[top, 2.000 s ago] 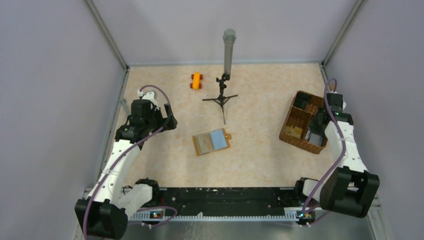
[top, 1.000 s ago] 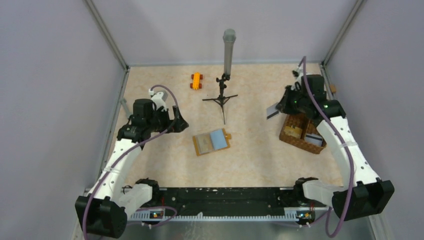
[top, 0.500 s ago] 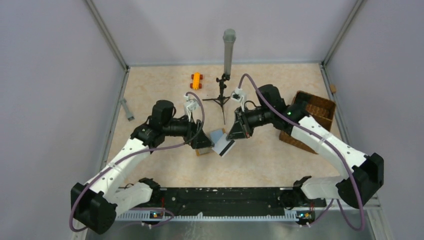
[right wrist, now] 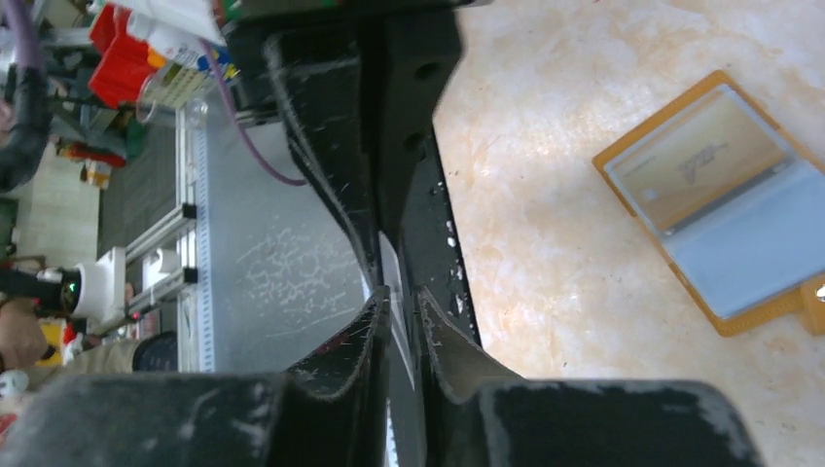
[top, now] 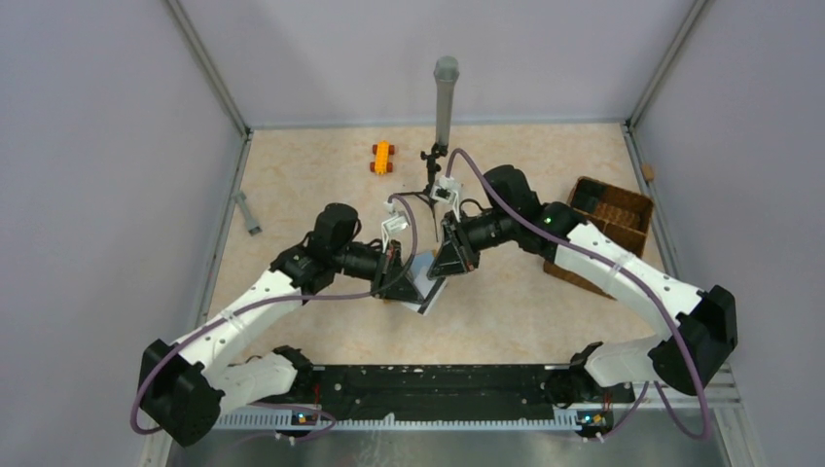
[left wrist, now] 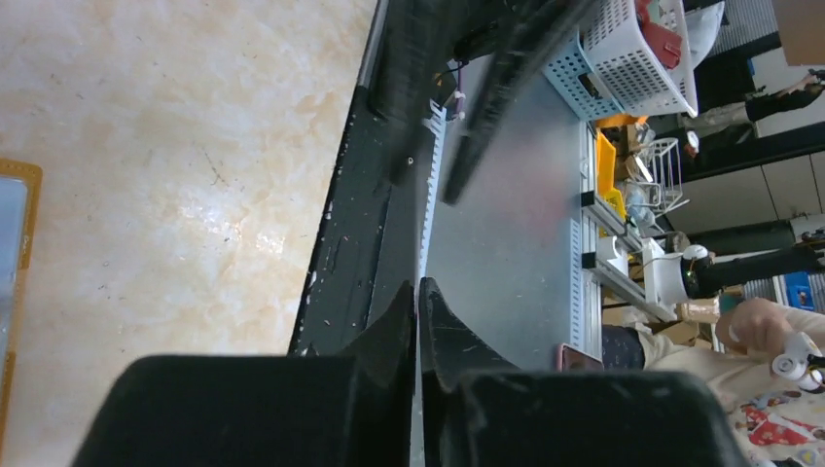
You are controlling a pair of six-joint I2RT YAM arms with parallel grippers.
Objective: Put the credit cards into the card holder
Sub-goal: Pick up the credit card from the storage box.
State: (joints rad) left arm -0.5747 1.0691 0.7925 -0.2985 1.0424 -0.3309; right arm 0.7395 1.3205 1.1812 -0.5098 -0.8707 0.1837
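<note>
Pinching the grey card [top: 430, 294] edge-on in my left hand, likely for slotting into the card holder [right wrist: 696, 161]; right hand opening, seemingly letting go.

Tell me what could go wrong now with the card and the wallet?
1. The left gripper pinches the grey card by a thin edge, so it might twist or slip out.
2. The right gripper, just opening, sits very close to it over the wallet; the two could bump.
3. The wallet lies loose on the table, so a push might slide it instead of seating the card.
</note>
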